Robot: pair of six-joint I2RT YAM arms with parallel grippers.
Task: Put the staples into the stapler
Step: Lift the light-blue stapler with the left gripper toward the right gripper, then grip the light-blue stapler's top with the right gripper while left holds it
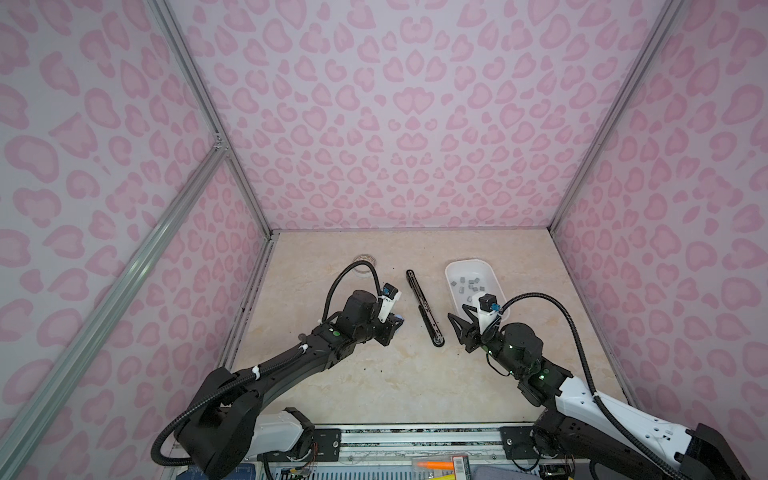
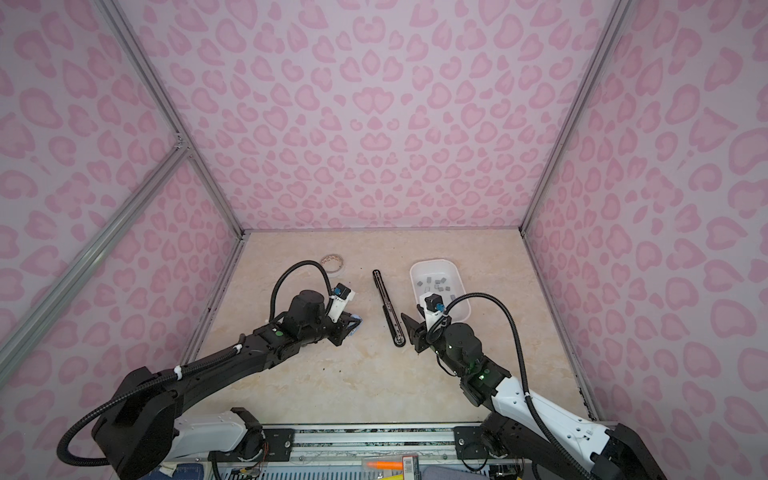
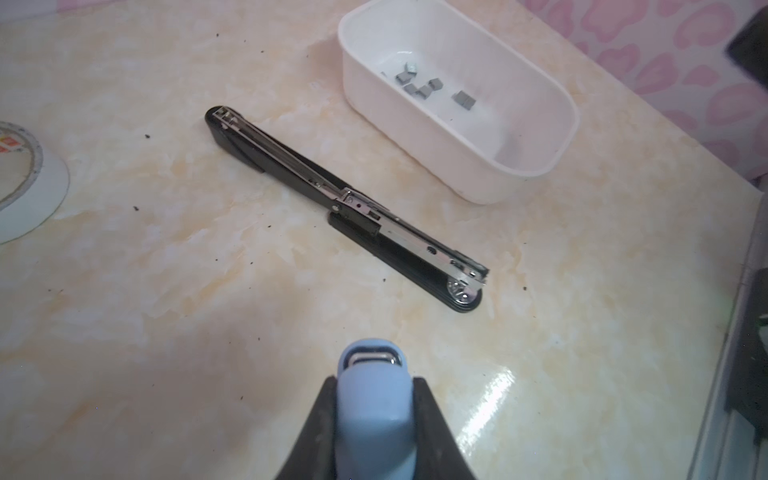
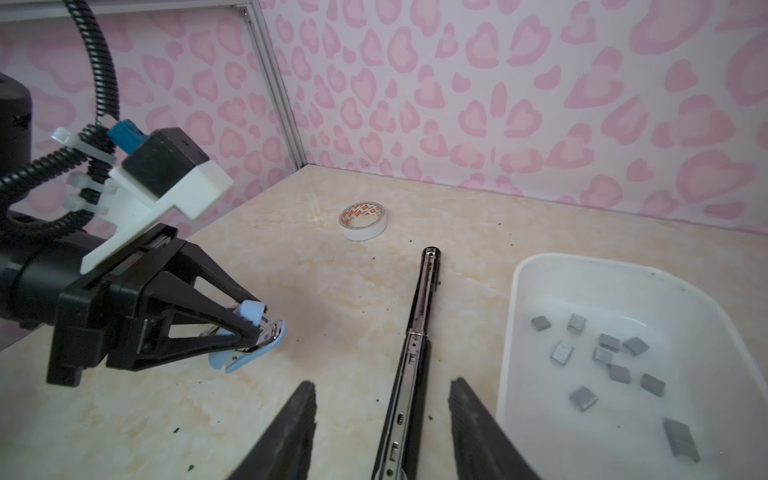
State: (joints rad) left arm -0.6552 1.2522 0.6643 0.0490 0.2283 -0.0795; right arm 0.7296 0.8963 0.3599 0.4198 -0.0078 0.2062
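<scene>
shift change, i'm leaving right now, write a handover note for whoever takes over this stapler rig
Left gripper: shut on the small light-blue plastic stapler, held low, left of centre.
Right gripper: open and empty, jaws held well above the long black metal stapler, not gripping it.
The black stapler lies opened flat mid-table; no staples seen in it.
The grey metal staple strips are all in the white plastic tray, on the right.
The roll of white tape sits at the far left, unused.
Done: black stapler opened.
Left: pick a strip, seat it, close.
</scene>
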